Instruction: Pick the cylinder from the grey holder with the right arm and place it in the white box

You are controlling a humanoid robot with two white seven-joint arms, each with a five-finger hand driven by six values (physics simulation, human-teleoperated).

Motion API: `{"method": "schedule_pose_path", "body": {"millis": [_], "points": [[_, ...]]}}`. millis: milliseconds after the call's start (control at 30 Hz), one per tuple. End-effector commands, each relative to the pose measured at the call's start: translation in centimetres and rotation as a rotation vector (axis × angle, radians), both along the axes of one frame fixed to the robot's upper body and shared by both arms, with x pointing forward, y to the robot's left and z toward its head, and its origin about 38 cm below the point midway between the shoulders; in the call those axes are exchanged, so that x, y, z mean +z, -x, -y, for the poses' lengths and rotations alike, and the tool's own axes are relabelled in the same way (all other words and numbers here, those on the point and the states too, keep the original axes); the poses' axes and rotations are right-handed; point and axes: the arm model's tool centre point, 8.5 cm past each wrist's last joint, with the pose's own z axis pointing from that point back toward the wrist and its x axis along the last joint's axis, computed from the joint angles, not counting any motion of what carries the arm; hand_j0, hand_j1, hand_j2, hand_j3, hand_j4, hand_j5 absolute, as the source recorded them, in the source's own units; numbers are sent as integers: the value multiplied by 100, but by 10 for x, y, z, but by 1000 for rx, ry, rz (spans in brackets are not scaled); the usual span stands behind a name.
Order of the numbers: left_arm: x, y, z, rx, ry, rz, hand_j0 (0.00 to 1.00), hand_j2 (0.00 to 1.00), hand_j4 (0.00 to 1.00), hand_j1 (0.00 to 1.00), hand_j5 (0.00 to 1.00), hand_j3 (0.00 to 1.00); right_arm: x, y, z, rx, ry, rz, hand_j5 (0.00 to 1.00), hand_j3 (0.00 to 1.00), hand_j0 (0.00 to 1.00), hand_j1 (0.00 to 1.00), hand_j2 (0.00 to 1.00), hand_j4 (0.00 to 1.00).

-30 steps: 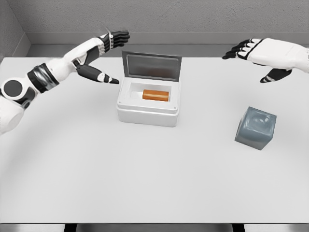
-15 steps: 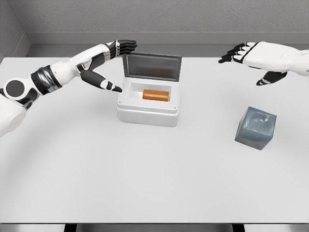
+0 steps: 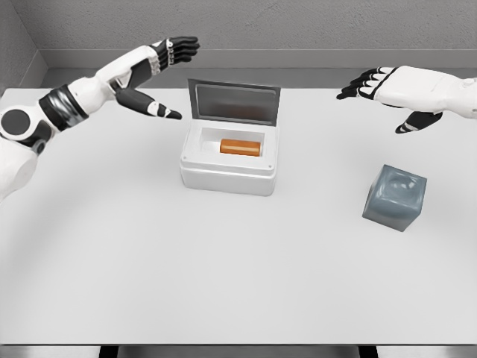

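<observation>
I have one view, from my head. It looks down and forward over the whole table, fairly near.

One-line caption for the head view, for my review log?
Orange cylinder lies in the open white box; both hands open above the table, grey holder empty.

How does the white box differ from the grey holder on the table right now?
The white box is wide, low and rectangular with its lid raised at the back; the grey holder is a smaller, cube-like block with no lid. The white box holds the orange cylinder lying on its side; the grey holder carries nothing. Both rest on the table, untouched by either hand.
</observation>
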Motion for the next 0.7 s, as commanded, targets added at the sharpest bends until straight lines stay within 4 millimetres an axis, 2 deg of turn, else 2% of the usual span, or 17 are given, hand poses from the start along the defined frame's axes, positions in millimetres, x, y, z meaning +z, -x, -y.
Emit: {"method": "schedule_pose_path", "body": {"millis": [0,67,200,367,667], "points": [[-13,-8,8,13,-14,-33,100,100,100,100,100,100,0,0,0,-2,-6,-1,100,100,100,100,100,100],[-21,-9,14,13,-28,-42,100,100,100,100,100,100,0,0,-1,0,-8,-1,100,100,100,100,100,100],[-24,-9,8,24,-33,-46,100,100,100,100,100,100,-1,0,-2,1,-9,-3,100,100,100,100,100,100],[-22,-10,3,35,-31,-41,100,100,100,100,100,100,-1,0,-2,3,-9,-2,100,100,100,100,100,100],[-27,-8,8,23,-48,-45,100,100,100,100,100,100,-3,0,-3,6,-5,-8,100,100,100,100,100,100]]}}
